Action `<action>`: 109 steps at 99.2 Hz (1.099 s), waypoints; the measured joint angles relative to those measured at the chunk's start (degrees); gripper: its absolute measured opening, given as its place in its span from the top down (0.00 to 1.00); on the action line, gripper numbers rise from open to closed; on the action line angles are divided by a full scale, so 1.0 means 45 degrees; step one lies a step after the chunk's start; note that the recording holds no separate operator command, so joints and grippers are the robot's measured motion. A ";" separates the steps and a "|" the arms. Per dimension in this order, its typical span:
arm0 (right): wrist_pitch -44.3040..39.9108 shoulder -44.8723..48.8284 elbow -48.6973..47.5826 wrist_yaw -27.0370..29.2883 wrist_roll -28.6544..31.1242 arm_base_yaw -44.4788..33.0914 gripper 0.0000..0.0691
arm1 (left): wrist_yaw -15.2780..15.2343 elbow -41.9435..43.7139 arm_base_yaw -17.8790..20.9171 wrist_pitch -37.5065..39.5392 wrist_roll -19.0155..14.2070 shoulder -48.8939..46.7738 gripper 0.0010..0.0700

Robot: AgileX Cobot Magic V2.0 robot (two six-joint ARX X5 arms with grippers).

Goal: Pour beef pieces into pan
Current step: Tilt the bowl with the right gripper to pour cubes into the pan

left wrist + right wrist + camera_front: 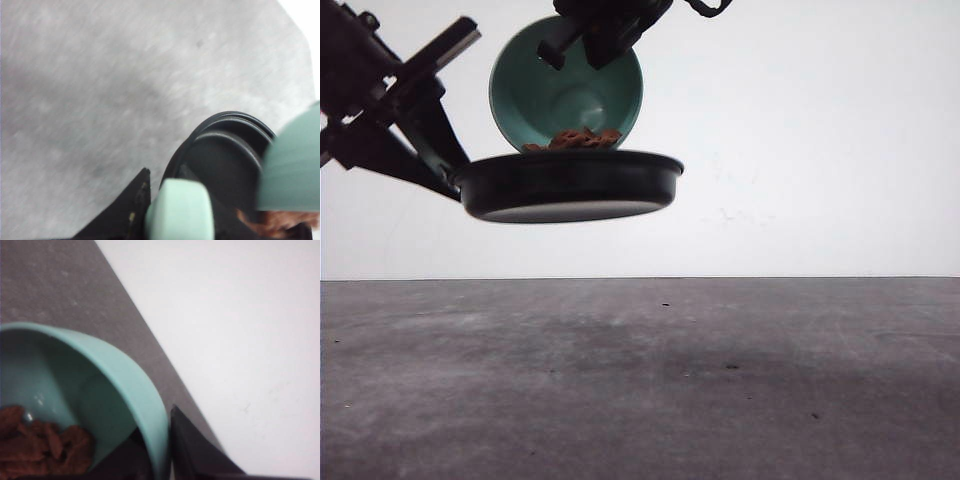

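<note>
1. The grey table (640,380) stretches out below, and both arms are working high above it, up against the white wall.
2. The pan (570,185) hangs in the air above the table, held roughly level from the left by its mint-green handle (181,210). The left gripper (430,95) is clamped on that handle; the front view shows its dark fingers reaching down to the pan's edge.
3. The teal bowl (566,95) is tipped steeply on its side right over the pan, open face towards the front camera, lower rim just above the pan. The right gripper (595,40) is pinching its upper rim, one finger (200,455) outside the wall.
4. The beef pieces (582,139) are heaped at the bowl's low lip, right at the pan's rim. Whether any lie in the pan, I cannot tell.
</note>
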 joint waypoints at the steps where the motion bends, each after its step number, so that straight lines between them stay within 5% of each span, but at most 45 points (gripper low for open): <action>1: 0.0073 0.0000 -0.0024 0.0000 -0.0083 0.0000 0.97 | 0.0000 0.0005 0.0000 -0.0005 0.0000 0.0000 0.93; 27: 0.1234 0.0000 -0.0189 -0.0053 -0.1753 0.0005 0.97 | 0.0010 0.0102 0.0087 -0.0549 0.0044 0.0000 0.93; 63: 0.2599 0.0000 -0.0680 -0.1836 -0.4469 -0.0063 0.97 | 0.0029 0.0374 0.0209 -0.0942 0.0063 0.0000 0.93; 109: 0.4153 0.0015 -0.0685 -0.1938 -0.5493 -0.0481 0.97 | 0.0024 0.0418 0.0408 -0.0986 0.0097 0.0000 0.93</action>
